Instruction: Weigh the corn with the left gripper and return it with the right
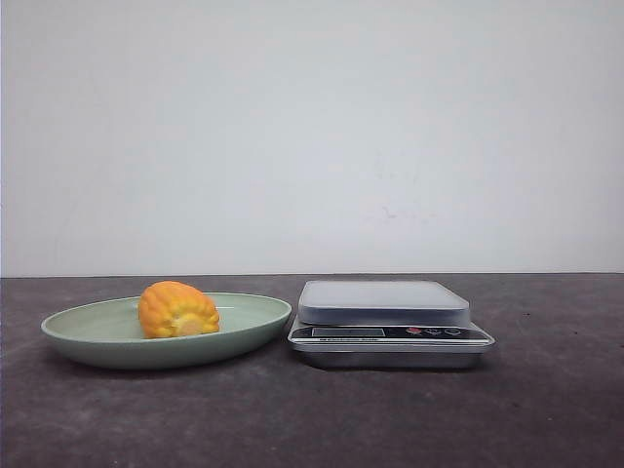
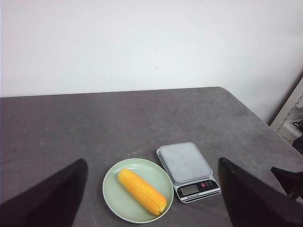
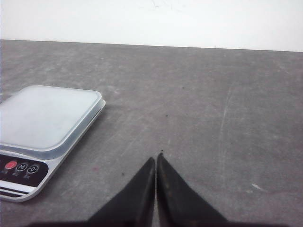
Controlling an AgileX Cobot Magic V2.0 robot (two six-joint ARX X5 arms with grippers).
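Note:
The orange-yellow corn (image 1: 177, 310) lies on a pale green plate (image 1: 88, 331) at the left of the table. In the left wrist view the corn (image 2: 141, 191) lies slantwise across the plate (image 2: 113, 196), pale cut end toward the near side. A silver kitchen scale (image 1: 385, 322) stands right of the plate, its platform bare. The left gripper (image 2: 152, 163) is open and empty, high above and well short of the plate. The right gripper (image 3: 156, 158) is shut and empty, low over bare table to the right of the scale (image 3: 45, 127). Neither gripper shows in the front view.
The grey table (image 1: 546, 409) ends at a white wall behind. In the left wrist view its right edge (image 2: 265, 125) shows, with dark gear (image 2: 289, 177) beyond it near the scale's side.

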